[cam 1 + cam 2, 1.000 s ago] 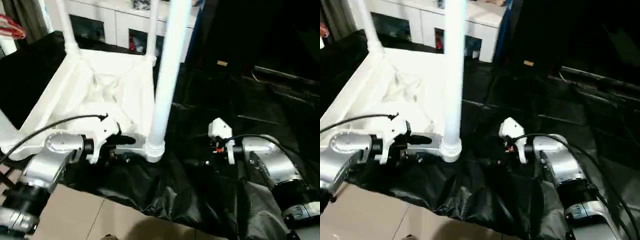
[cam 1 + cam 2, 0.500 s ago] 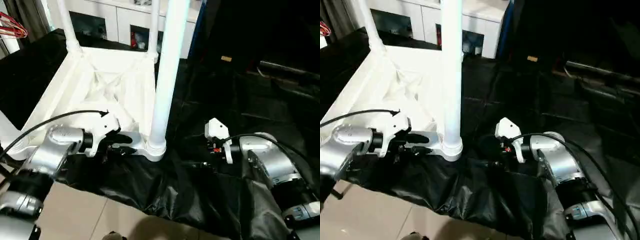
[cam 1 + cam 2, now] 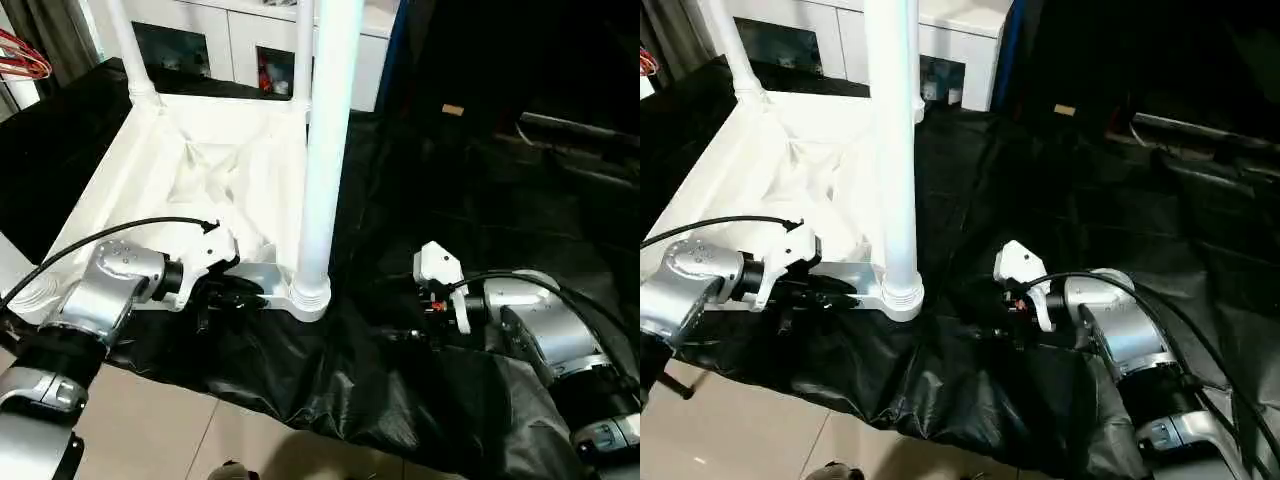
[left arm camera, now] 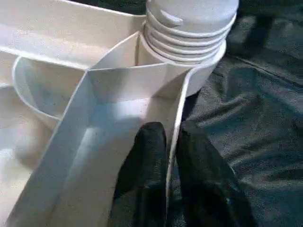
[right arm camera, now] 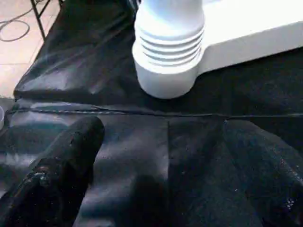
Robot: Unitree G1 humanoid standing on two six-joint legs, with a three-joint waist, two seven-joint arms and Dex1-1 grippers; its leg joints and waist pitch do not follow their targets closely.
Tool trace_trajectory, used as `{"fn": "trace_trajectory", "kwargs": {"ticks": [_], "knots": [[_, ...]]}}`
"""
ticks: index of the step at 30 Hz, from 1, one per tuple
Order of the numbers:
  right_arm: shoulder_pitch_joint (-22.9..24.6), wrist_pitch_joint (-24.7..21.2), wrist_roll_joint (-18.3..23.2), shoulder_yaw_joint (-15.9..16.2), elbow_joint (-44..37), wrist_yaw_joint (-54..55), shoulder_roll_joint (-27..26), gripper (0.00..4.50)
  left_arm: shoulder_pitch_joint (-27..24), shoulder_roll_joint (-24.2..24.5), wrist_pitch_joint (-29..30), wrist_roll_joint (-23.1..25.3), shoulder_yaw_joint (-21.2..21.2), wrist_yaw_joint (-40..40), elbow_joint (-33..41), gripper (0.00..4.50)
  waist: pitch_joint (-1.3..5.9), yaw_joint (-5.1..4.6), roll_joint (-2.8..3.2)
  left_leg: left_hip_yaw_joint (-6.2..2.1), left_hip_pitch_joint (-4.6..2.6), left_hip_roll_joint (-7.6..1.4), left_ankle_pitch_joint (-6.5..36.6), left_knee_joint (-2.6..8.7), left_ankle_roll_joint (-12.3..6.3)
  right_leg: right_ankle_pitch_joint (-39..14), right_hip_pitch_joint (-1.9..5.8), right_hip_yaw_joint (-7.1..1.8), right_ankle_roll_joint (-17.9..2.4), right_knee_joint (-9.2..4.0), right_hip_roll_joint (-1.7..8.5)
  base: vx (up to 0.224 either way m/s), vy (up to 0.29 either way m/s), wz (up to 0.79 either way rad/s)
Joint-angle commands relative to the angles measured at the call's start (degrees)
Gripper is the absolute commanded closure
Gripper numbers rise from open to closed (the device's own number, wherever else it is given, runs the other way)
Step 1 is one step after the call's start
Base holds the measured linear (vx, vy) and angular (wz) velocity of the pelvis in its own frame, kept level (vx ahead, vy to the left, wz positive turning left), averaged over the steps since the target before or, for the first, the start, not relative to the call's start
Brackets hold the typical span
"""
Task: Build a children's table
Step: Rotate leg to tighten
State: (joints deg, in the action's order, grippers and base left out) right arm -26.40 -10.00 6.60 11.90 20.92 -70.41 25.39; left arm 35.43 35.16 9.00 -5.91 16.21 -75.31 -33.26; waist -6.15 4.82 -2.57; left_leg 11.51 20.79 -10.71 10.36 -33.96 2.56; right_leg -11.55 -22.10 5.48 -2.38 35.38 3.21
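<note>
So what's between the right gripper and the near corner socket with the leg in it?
Only wrinkled black sheet. In the right wrist view, the stretch from the right gripper to the corner socket is otherwise bare.

White plastic tabletop [image 3: 200,170] with white legs [image 3: 330,150] on a glossy black sheet [image 3: 420,200]; black fingers [image 4: 147,161], silver forearms [image 3: 105,290], beige floor tiles [image 3: 150,440].

Right hand [image 3: 400,325] slightly farther from leg [image 3: 322,150]
</note>
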Motion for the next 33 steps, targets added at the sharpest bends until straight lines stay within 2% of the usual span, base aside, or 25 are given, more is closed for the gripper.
{"fn": "trace_trajectory", "kwargs": {"ticks": [1,4,5,9,10,11,12,13,15,16,17,19,22,26,27,28,32,33], "knots": [[0.6,-1.0,0.9,-0.2,-1.3,0.8,0.0,0.0,-0.7,-0.1,1.8,-0.2,0.5,-0.2,1.0,4.24,4.61,0.17,1.72,-2.04,-1.04,-3.9,9.7,4.05,-0.69,-7.4,2.68,-4.39,-14.1,-3.92,6.45,0.0,0.0,0.0],[1.0,-0.9,1.0,-0.7,-1.4,2.2,-0.7,0.0,-1.3,-0.5,1.7,0.2,0.4,0.7,1.3,4.34,4.86,0.08,1.55,-1.93,-0.9,-3.85,8.0,3.91,-1.18,-3.4,2.83,-4.38,-15.2,-3.56,6.4,0.0,0.0,0.0],[1.3,-1.0,1.2,-0.7,-1.9,2.6,-1.0,0.0,-1.8,-0.8,2.2,0.3,0.6,1.2,2.0,4.38,4.99,0.14,1.77,-1.95,-0.88,-3.84,7.7,3.83,-1.26,-2.7,2.91,-4.34,-15.4,-3.41,6.4,0.0,0.0,0.0],[3.2,-1.5,1.6,-0.9,-3.8,5.2,-3.1,0.0,-4.0,-4.8,2.5,0.7,0.6,6.3,5.6,4.5,5.24,0.02,1.52,-1.87,-0.82,-3.96,6.8,3.74,-1.97,-0.2,3.06,-4.31,-16.0,-3.18,6.45,0.0,0.0,0.0],[3.3,-1.6,1.4,-0.9,-3.8,6.4,-3.8,0.0,-4.5,-5.9,1.6,1.2,0.7,7.9,6.1,4.5,5.32,0.01,1.52,-1.87,-0.82,-3.99,6.7,3.68,-2.51,-0.8,3.08,-4.34,-15.8,-3.4,6.58,0.0,0.0,0.0],[2.9,-1.0,0.6,-0.8,-3.1,8.7,-5.1,0.0,-5.1,-7.3,0.3,2.1,1.1,9.7,6.6,4.5,5.16,-0.11,1.21,-1.84,-0.63,-3.81,6.8,3.66,-2.75,-2.5,3.06,-4.35,-15.3,-3.65,6.56,0.0,0.0,0.0],[2.6,-0.6,0.0,-0.8,-2.7,10.2,-5.9,0.0,-5.5,-8.0,-0.3,2.7,1.5,10.6,7.0,4.5,5.08,-0.11,1.26,-1.89,-0.6,-3.77,6.8,3.71,-2.62,-3.9,3.04,-4.38,-14.8,-3.77,6.64,0.0,0.0,0.0],[2.3,-0.4,-0.4,-0.8,-2.2,11.4,-6.6,0.0,-5.9,-8.5,-0.7,2.8,1.9,10.8,7.5,4.5,5.02,-0.15,1.39,-1.83,-0.7,-3.55,7.9,3.67,-2.31,-7.5,2.99,-4.4,-13.7,-4.25,6.6,0.0,0.0,0.0],[1.9,-1.3,0.4,-0.5,-2.2,11.2,-7.3,0.0,-6.7,-9.0,-0.7,2.9,2.4,10.8,8.9,4.5,4.93,-0.32,1.36,-1.89,-0.66,-3.6,8.6,3.74,-1.95,-10.3,2.98,-4.42,-12.7,-4.5,6.67,0.0,0.0,0.0],[1.9,-1.4,0.6,-0.3,-2.3,10.7,-7.5,0.0,-7.0,-9.2,-0.4,2.8,2.5,10.8,9.5,4.5,4.91,-0.38,1.36,-1.9,-0.69,-3.48,9.3,3.69,-1.77,-13.2,2.91,-4.43,-11.4,-4.79,6.58,0.0,0.0,0.0],[1.9,-1.4,0.7,-0.2,-2.3,10.6,-7.5,0.0,-7.0,-9.2,-0.4,2.7,2.5,10.8,9.7,4.5,4.9,-0.44,1.4,-1.91,-0.7,-3.51,9.2,3.73,-1.8,-13.4,2.85,-4.42,-11.2,-4.76,6.49,0.0,0.0,0.0],[1.2,-1.3,0.1,0.1,-1.5,11.1,-7.8,0.0,-7.8,-8.9,0.7,2.6,2.2,10.5,11.4,4.5,5.06,-0.52,1.14,-1.86,-0.79,-3.61,8.3,3.77,-2.11,-12.3,2.68,-4.39,-11.0,-4.55,6.26,0.0,0.0,0.0],[-0.3,-1.0,-0.5,-0.8,0.7,13.2,-8.3,0.0,-8.3,-8.4,0.6,3.1,1.7,10.3,11.8,4.5,5.28,-0.73,1.34,-1.81,-0.75,-3.55,6.2,3.66,-2.83,-7.8,2.61,-4.36,-12.3,-3.97,6.18,0.0,0.0,0.0],[-1.4,-0.5,-0.5,-1.5,2.8,14.9,-9.1,0.0,-8.9,-8.3,0.8,3.2,1.6,10.8,12.6,4.5,5.44,-0.8,1.29,-1.78,-0.7,-3.63,4.6,3.58,-3.33,-4.6,2.7,-4.35,-13.0,-3.51,6.21,0.0,0.0,0.0],[-1.6,-0.5,-0.4,-1.6,3.2,15.1,-9.3,0.18,-9.1,-8.3,1.0,3.2,1.6,11.0,12.9,4.5,5.46,-0.81,1.35,-1.76,-0.73,-3.63,4.6,3.56,-3.33,-4.4,2.68,-4.34,-13.2,-3.45,6.27,0.0,0.0,0.0],[-1.9,-0.1,-0.5,-1.5,3.7,15.1,-9.5,0.29,-9.4,-8.5,1.2,3.2,1.6,11.2,13.3,4.5,5.53,-0.77,1.16,-1.69,-0.68,-3.59,4.4,3.5,-3.4,-4.0,2.81,-4.38,-13.3,-3.44,6.3,0.0,0.0,0.0],[-2.2,0.2,-0.4,-1.1,4.3,14.3,-9.6,0.49,-9.8,-8.6,1.6,3.1,1.6,11.2,13.8,4.5,5.58,-0.82,1.16,-1.69,-0.61,-3.54,4.3,3.45,-3.71,-4.1,2.88,-4.34,-13.1,-3.43,6.28,0.0,0.0,0.0],[-2.4,0.4,-0.6,-0.9,4.7,14.1,-9.6,0.75,-9.8,-8.6,1.6,3.1,1.5,11.2,13.6,4.5,5.54,-0.81,1.14,-1.67,-0.62,-3.51,4.6,3.45,-3.63,-4.7,2.87,-4.34,-13.0,-3.52,6.26,0.0,0.0,0.0]]}}
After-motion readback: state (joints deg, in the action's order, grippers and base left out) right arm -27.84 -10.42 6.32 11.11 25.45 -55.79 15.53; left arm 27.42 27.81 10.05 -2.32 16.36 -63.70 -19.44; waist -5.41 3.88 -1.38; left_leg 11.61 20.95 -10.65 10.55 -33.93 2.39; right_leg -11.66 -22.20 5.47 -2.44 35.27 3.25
